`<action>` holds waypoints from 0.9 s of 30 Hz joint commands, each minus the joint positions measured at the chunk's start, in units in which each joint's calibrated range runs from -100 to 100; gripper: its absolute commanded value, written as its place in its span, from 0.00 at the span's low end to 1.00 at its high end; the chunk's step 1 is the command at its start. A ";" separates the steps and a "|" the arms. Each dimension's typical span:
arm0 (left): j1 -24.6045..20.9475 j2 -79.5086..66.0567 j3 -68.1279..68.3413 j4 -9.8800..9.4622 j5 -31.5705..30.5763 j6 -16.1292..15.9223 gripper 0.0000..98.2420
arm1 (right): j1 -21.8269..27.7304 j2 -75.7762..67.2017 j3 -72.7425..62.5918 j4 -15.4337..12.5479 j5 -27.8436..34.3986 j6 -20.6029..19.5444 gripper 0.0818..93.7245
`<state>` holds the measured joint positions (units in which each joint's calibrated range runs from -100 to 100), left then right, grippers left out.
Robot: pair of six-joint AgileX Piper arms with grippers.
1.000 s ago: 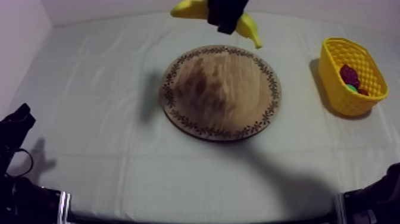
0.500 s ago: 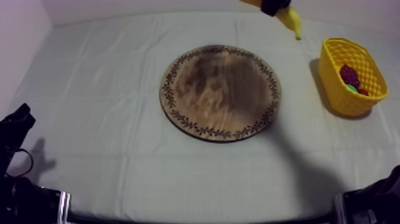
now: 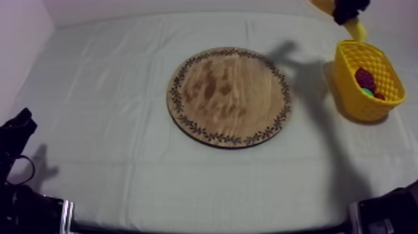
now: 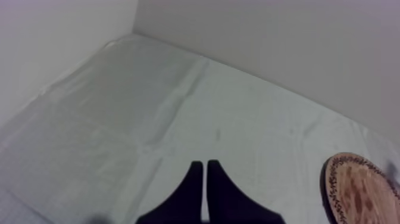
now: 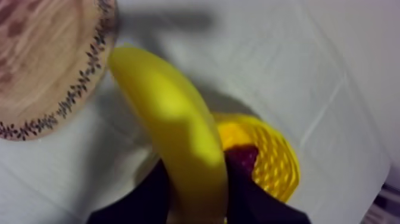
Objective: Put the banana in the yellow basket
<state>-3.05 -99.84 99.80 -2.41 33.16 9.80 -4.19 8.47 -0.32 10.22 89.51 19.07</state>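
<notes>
The banana (image 3: 356, 27) hangs in the air just behind the yellow basket (image 3: 348, 81), held by my right gripper (image 3: 346, 11), which is shut on it high at the table's far right. In the right wrist view the banana (image 5: 175, 131) runs long and yellow between the black fingers (image 5: 152, 193), over the basket (image 5: 274, 161) and beside the wooden board (image 5: 47, 65). The round wooden board (image 3: 230, 95) lies bare at the table's middle. My left gripper (image 3: 18, 127) rests low at the left, its fingers (image 4: 193, 190) together as a narrow wedge.
Inside the basket lie a small red fruit (image 3: 364, 78) and something green (image 3: 367, 91). The grey-white cloth (image 3: 106, 93) spreads wide to the left of the board, and a wall (image 4: 286, 42) rises behind the table.
My right gripper has carried the banana rightward from above the board's far edge to just behind the basket. The left arm has stayed still.
</notes>
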 commanded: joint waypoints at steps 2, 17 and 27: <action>-0.02 0.02 -0.02 -0.01 -0.01 -0.01 0.00 | 3.91 -0.38 1.49 0.33 -0.23 -0.16 0.22; -0.02 0.02 -0.02 -0.01 -0.01 -0.01 0.00 | 10.89 -1.07 5.22 -0.14 -0.98 -1.23 0.24; -0.02 0.02 -0.02 -0.01 -0.01 -0.01 0.00 | 11.60 2.78 9.52 -0.16 -4.96 -2.81 0.24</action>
<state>-3.05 -99.84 99.80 -2.41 33.16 9.80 7.36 10.61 8.71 10.07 84.90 16.55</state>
